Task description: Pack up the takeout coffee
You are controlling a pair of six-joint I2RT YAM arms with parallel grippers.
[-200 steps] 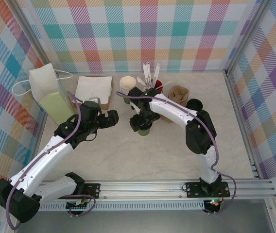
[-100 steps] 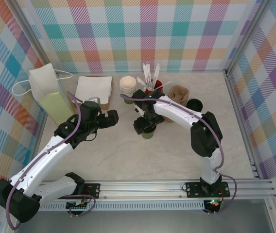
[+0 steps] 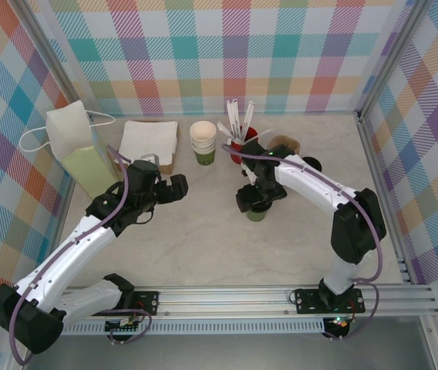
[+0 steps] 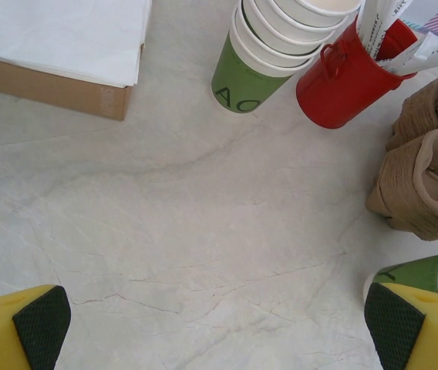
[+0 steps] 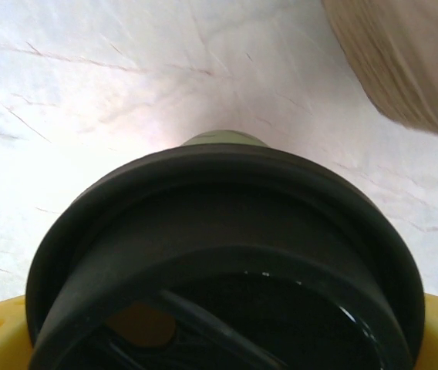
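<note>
Work cell. Checked walls in pastel blue, pink, orange and green enclose a pale, marble-veined tabletop on three sides. Slanting metal posts mark the rear corners. A ribbed metal rail runs along the near edge. Lighting even, shadows soft.

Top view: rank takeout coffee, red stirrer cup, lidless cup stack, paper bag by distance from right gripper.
1. takeout coffee, between the right gripper fingers
2. red cup, just behind
3. cup stack, back left
4. paper bag, far left

takeout coffee 1 | cup stack 1 | red cup 1 | bag 1 | box 1
</note>
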